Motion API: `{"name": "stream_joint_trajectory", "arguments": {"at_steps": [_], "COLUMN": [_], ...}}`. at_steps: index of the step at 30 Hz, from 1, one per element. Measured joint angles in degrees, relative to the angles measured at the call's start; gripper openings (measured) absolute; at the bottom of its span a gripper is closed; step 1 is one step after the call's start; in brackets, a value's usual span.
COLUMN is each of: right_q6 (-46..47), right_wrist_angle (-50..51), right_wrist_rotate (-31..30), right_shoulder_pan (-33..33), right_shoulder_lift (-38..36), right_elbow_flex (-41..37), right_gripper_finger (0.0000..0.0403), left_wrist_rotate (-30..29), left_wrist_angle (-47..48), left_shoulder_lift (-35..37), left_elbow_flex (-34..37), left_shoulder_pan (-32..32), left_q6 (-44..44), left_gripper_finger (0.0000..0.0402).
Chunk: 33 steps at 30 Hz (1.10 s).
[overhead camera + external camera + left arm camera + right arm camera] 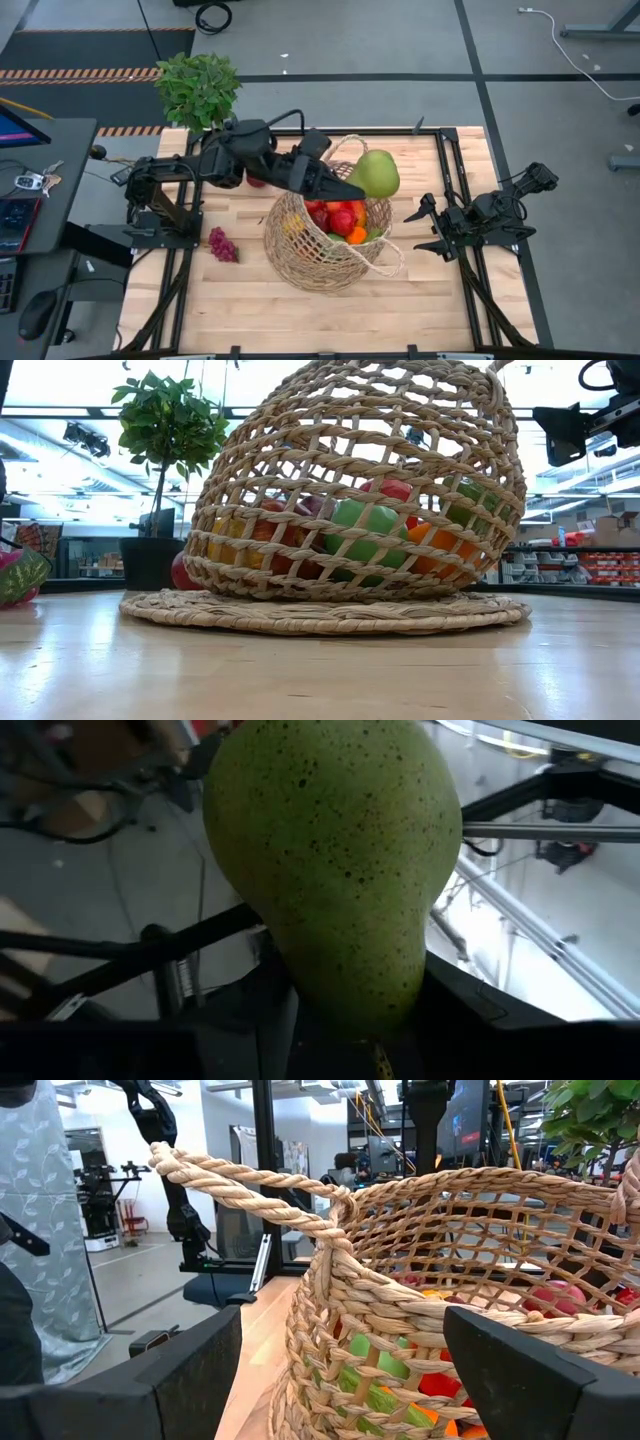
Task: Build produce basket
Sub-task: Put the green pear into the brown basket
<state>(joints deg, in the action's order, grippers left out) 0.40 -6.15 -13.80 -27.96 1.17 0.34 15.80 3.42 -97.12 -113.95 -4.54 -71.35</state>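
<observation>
At the far left corner of the pale wooden slatted worktop (300,310) we see a leafy green potted plant (197,88). Nearer the front, a small dark red-purple bunch of toy grapes (222,245) lies alone on the boards, well apart from the basket.

From the left side the left arm reaches across, and its gripper (352,188) hovers over the far rim of the large round tan open-weave wicker basket (325,262). The left fingers are closed on a large speckled green toy pear (376,174). In the left wrist view the pear (335,860) fills the frame, its narrow end seated between the fingers and its broad end away from the wrist. From above, its long axis runs roughly in line with the gripper, pointing towards the right and far side, the fruit lying just over the basket's far right edge.

The basket sits mid-worktop, its two rope loop handles on the far and near right sides. Inside we see red, orange, yellow and green toy fruits and vegetables (340,220) piled together; the low view shows them through the weave (360,525).

On the right, the right gripper (425,228) waits beside the basket, its fingers (540,1370) spread wide, holding nothing and pointing at the basket wall (400,1330).
</observation>
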Motion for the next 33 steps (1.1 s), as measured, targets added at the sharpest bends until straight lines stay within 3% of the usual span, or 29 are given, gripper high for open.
{"name": "stream_joint_trajectory", "arguments": {"at_steps": [8,16,22,33], "right_q6": [0.0,0.0,0.0,0.0], "right_wrist_angle": [0.0,0.0,0.0,-0.7], "right_wrist_rotate": [0.0,0.0,0.0,0.0], "right_shoulder_pan": [0.0,0.0,0.0,0.0], "right_shoulder_lift": [0.0,0.0,0.0,0.0], "right_elbow_flex": [0.0,0.0,0.0,0.0], "right_gripper_finger": [0.035,0.035,0.035,0.035], "left_wrist_rotate": [0.2,3.5,-1.0,-8.2], "left_wrist_angle": [-0.6,2.8,12.2,15.3], "left_shoulder_lift": [0.0,0.0,-1.5,-10.0], "left_elbow_flex": [0.0,0.0,0.0,0.0], "left_shoulder_pan": [0.0,0.0,0.0,0.6], "left_q6": [0.3,13.5,9.2,1.4], "left_gripper_finger": [0.017,0.017,0.017,0.0167]}}
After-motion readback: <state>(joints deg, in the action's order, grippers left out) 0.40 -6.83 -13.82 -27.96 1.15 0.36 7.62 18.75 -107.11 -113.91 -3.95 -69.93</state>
